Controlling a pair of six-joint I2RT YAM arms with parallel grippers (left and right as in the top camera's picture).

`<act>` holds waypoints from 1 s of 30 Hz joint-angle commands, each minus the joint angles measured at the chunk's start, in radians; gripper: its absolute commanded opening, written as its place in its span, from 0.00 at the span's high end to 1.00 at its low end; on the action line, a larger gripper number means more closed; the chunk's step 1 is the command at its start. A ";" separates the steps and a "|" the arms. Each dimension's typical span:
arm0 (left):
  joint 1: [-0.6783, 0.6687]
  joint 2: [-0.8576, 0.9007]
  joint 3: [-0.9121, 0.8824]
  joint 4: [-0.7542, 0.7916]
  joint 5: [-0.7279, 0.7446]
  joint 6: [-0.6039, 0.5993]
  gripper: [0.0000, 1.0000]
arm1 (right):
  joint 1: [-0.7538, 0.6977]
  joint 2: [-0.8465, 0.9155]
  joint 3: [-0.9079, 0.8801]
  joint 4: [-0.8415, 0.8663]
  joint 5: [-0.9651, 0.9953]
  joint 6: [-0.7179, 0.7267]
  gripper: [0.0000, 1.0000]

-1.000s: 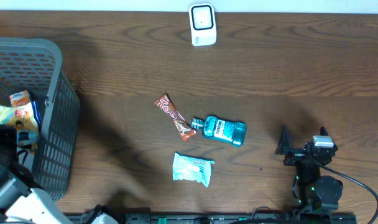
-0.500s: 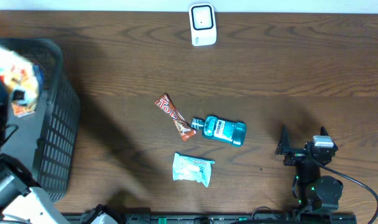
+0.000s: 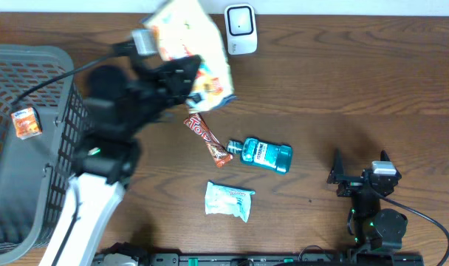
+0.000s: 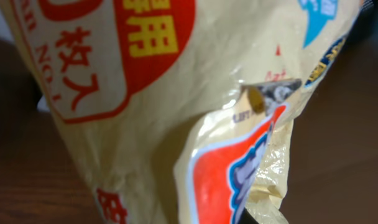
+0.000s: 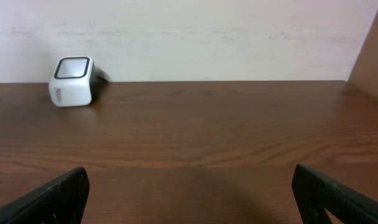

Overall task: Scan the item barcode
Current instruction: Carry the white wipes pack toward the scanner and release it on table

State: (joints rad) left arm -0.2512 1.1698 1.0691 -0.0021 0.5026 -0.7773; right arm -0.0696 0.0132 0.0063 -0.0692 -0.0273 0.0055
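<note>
To the left of the left gripper (image 3: 182, 77) stands a grey mesh basket (image 3: 68, 140) with a small orange carton (image 3: 25, 122) inside. The left gripper is clamped narrowly on a snack bag (image 3: 191, 37), lifted above the desk (image 3: 357, 81) just left of the white scanner (image 3: 240, 28). The bag is crinkled pale-yellow plastic with a red round panel bearing yellow and white characters, red-and-blue print lower down and a folded lower edge; it fills the left wrist view. Below that gripper lie a red candy bar (image 3: 207, 140), a teal mouthwash bottle (image 3: 265, 154) and a white-blue packet (image 3: 228, 200). The right gripper (image 3: 360, 161) is spread wide and holds nothing. The desk is dark wood grain; a pale wall rises behind the scanner.
</note>
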 commanded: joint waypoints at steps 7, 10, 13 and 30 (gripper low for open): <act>-0.294 0.408 0.031 0.411 -0.372 0.051 0.92 | 0.004 -0.001 0.000 -0.004 -0.001 -0.014 0.01; -0.336 0.550 0.031 0.575 -0.381 0.050 0.92 | 0.004 -0.001 0.000 -0.004 -0.001 -0.014 0.01; -0.364 0.660 0.031 0.668 -0.381 -0.005 0.93 | 0.004 -0.001 -0.001 -0.004 -0.002 -0.014 0.01; -0.392 0.922 0.031 0.759 -0.451 -0.307 0.93 | 0.004 -0.001 -0.001 -0.004 -0.002 -0.014 0.01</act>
State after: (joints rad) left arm -0.6434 2.0872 1.0771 0.7586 0.0731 -1.0332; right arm -0.0696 0.0151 0.0063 -0.0696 -0.0269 0.0055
